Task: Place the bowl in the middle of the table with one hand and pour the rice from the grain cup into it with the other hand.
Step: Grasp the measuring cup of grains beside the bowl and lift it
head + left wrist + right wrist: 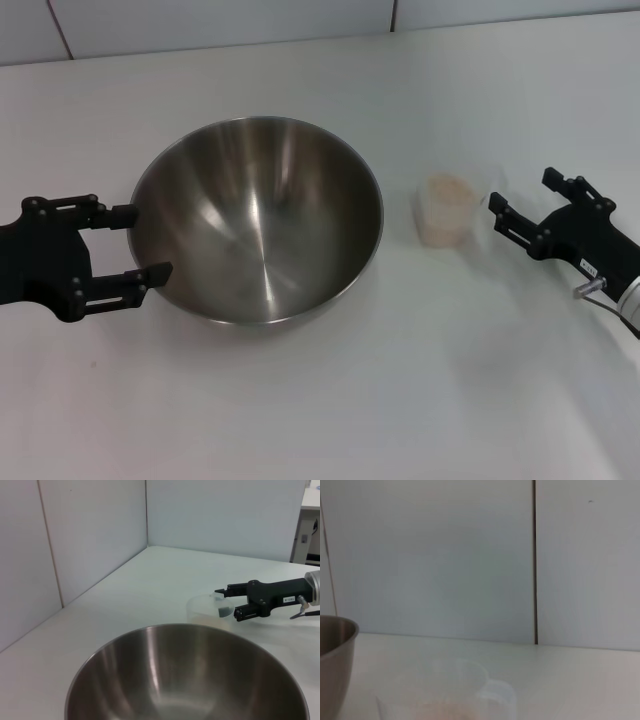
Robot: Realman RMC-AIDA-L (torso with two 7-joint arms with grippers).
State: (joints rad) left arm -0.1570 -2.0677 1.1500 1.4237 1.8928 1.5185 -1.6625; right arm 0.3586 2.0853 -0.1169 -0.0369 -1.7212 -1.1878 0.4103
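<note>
While steel mixing bowl (258, 220) sits mid-table (320, 400), empty, left gripper (140, 243) jaws apart at rim; right gripper (520, 208) open beside rice-filled grain cup (446, 209); grasp, pour remain.

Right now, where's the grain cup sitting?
In the head view, the grain cup stands on the table on the robot's right, between the bowl and the open right tool.

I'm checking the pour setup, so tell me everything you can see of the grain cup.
The grain cup is small, clear plastic, with a handle facing the right claw, upright on the table right of the bowl, apart from it. Pale rice fills it. The open right claw is just short of the handle, not yet closed.
</note>
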